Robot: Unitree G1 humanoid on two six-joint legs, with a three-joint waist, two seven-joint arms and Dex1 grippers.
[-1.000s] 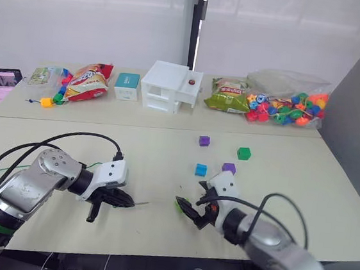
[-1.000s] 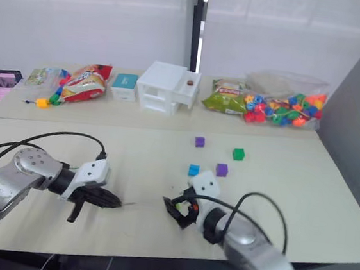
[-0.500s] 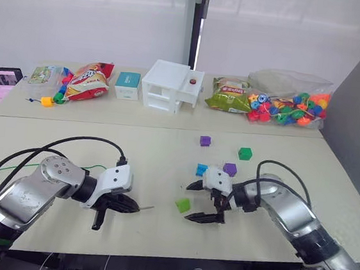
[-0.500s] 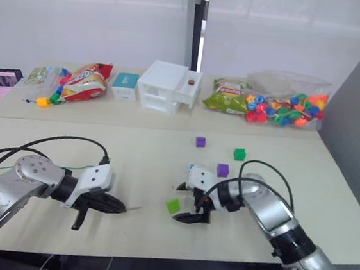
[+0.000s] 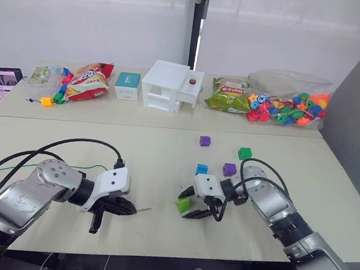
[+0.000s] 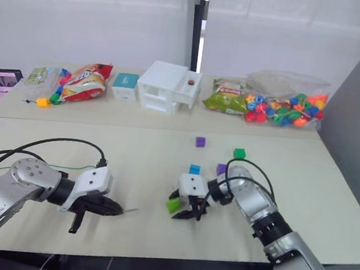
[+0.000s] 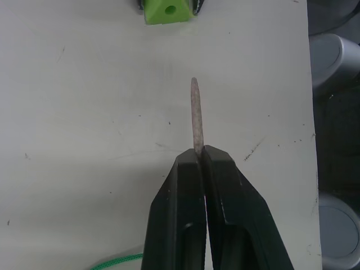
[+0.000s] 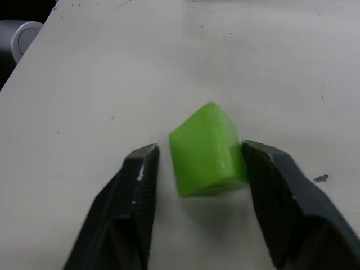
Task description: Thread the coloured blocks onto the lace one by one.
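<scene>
A lime green block (image 8: 207, 149) lies on the table between the fingers of my right gripper (image 5: 187, 203). One finger touches it and the other stands a small gap away. Its hole faces my left gripper (image 7: 199, 154), which is shut on the lace's stiff needle tip (image 7: 195, 112). The tip points at the lime block (image 7: 167, 10) from a short distance to the left. The green lace (image 5: 93, 166) trails back over the table behind my left arm. Just behind the right gripper are a blue block (image 5: 201, 169) and a purple block (image 5: 229, 169).
Further back lie a dark green block (image 5: 244, 153) and another purple block (image 5: 204, 140). Along the far table stand a bag of coloured beads (image 5: 286, 107), two snack bags (image 5: 90, 82) (image 5: 228, 95), a white box (image 5: 171, 86) and a small teal box (image 5: 126, 85). A grey panel rises at right.
My right gripper has come down to straddle the lime block, and its fingers have narrowed around it. The left gripper has stayed put with the needle tip.
</scene>
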